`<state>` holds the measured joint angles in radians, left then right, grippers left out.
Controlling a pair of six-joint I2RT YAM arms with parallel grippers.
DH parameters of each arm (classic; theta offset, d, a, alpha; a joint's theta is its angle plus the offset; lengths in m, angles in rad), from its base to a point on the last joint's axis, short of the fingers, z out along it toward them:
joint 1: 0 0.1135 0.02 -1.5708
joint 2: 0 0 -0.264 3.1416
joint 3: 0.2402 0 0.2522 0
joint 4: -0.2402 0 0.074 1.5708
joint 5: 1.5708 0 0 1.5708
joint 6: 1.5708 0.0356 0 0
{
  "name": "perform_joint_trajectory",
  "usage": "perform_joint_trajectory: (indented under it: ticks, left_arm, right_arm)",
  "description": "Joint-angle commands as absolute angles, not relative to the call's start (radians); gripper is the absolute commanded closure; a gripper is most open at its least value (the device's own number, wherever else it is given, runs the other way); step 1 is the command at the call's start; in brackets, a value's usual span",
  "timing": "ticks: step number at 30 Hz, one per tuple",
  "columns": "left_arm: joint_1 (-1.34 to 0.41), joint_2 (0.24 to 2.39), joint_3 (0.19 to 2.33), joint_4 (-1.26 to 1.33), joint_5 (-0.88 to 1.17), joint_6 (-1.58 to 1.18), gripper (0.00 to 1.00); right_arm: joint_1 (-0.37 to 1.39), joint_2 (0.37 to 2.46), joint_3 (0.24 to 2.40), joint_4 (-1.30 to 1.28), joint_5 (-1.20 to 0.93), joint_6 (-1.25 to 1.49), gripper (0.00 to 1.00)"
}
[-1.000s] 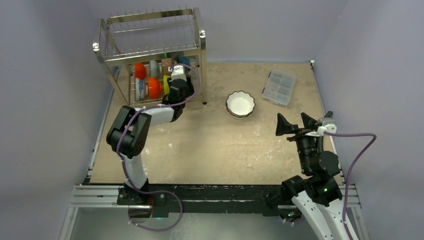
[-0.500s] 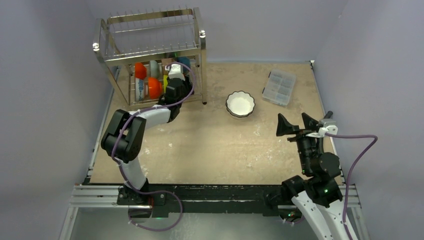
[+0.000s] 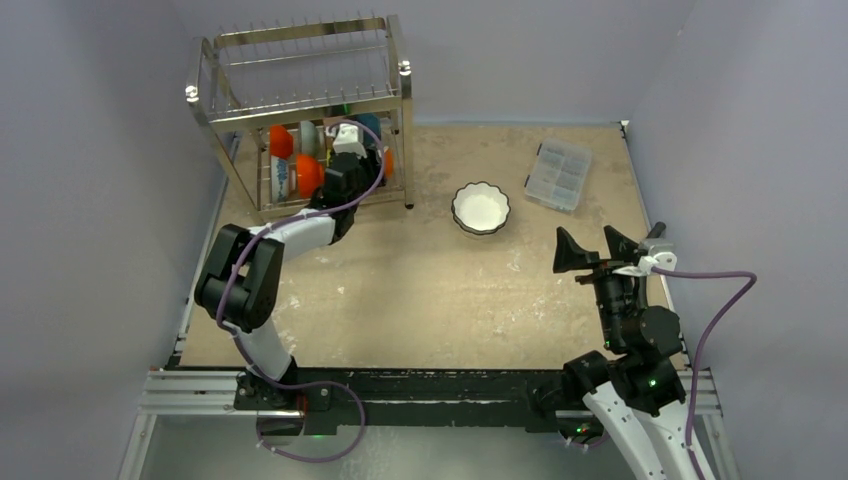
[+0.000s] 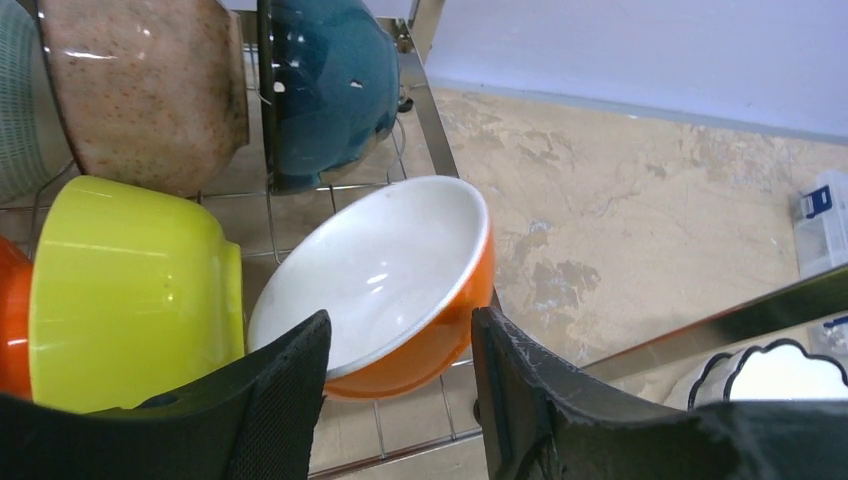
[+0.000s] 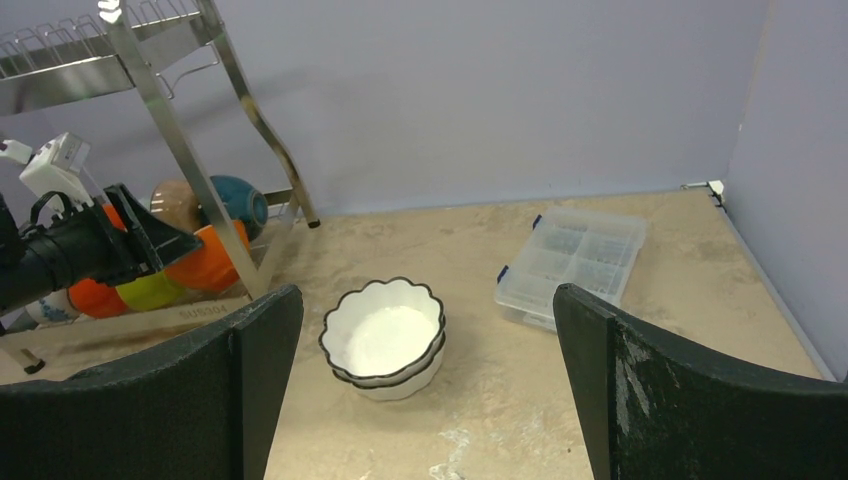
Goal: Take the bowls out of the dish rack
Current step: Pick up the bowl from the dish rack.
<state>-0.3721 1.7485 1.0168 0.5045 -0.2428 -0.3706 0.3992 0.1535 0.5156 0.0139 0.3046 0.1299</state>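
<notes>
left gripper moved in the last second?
Yes. The left gripper has risen a little inside the shiny steel wire dish rack, staying near its right post.

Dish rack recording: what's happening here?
The left gripper is inside the dish rack's lower tier, open jaws either side of an orange bowl's rim, not clamped. A yellow-green bowl, a teal bowl and a tan bowl sit beside it. Two white scalloped bowls stand stacked on the table. The right gripper hangs open and empty.

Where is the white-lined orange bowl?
The orange bowl lies on the dish rack's lower tier, centre of the left wrist view, right of the yellow-green bowl.
</notes>
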Motion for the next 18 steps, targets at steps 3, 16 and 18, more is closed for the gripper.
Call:
perform_joint_trajectory:
  ticks: [3,16,18]
  left_arm:
    - [-0.364,1.766,1.058,0.508,-0.17,-0.333,0.43]
    - [-0.364,1.81,1.122,0.418,-0.091,-0.226,0.38]
    - [-0.364,1.796,1.111,0.42,-0.108,-0.234,0.38]
  right_arm:
    - [0.405,0.136,0.514,0.06,0.314,0.118,0.01]
    - [0.405,0.133,0.514,0.058,0.318,0.117,0.01]
    - [0.405,0.132,0.512,0.058,0.32,0.117,0.01]
